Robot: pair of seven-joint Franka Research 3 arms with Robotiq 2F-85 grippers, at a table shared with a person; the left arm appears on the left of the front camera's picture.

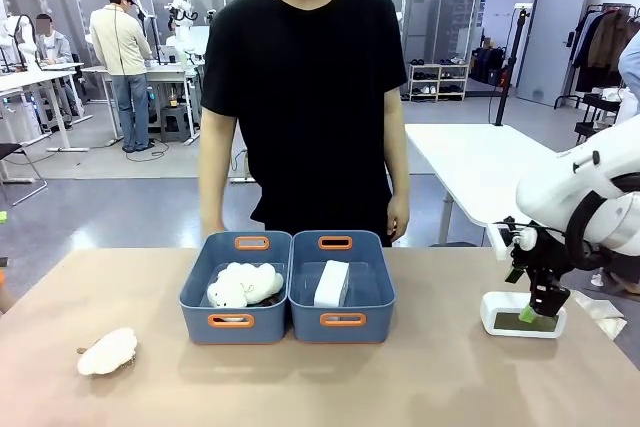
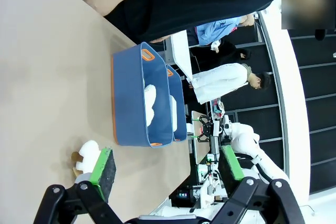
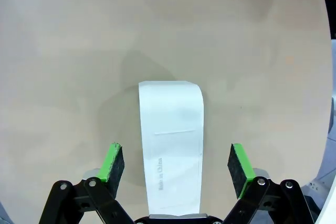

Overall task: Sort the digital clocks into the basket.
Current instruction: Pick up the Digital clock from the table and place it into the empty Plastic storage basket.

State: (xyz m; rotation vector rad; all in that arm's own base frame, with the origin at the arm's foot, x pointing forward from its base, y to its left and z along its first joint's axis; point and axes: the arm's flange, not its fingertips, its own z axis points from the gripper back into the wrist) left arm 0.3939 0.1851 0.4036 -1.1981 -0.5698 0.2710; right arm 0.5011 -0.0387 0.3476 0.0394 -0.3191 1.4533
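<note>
Step in hand: the pick of the second clock. The sorted digital clock already stands in the right-hand blue basket. The loose digital clock lies on the table at my right, well apart from both bins.

My right gripper hangs right over it. In the right wrist view the jaws are spread wide and the green pads sit either side of the loose digital clock, with a gap on each side. Nothing is grasped. My left gripper is spread too and carries nothing, with a cloud toy just beyond one pad.

My guess at the next move: drop a little, clench across the clock's narrow width, lift, carry it across to the right-hand blue basket and let go beside the sorted digital clock. It should not go in the left-hand blue bin, which holds cloud toys.

Hard to tell:
- How high the pads are above the table, so I can't say whether they are low enough to grip.
- The clock's near end, which is cut off behind my gripper base in the wrist view.
- The display window. The face showing is plain white with small print, so the window is probably facing down or away.
- The dark green patch by the fingertip in the front view, which could be a pad or the display.

The person's hand hangs behind the bins and is not reaching in.
</note>
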